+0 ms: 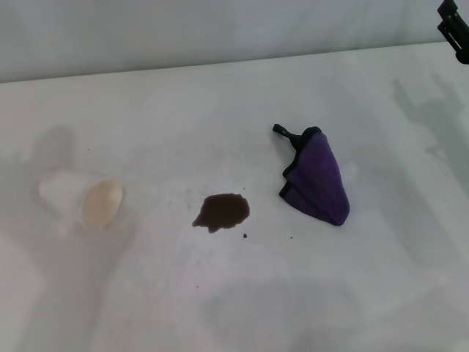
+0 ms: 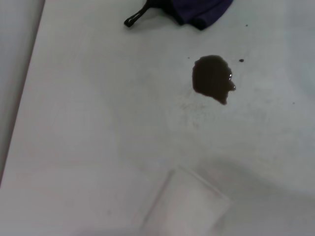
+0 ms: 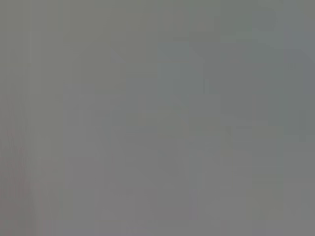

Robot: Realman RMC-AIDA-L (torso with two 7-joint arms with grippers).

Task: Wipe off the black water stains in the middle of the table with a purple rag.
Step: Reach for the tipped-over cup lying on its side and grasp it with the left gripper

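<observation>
White table: purple rag beside black water stains; right tool far corner, opening unclear.

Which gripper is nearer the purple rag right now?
Right. The right gripper is at the table's far right corner, beyond the purple rag. The left gripper is out of view.
</observation>
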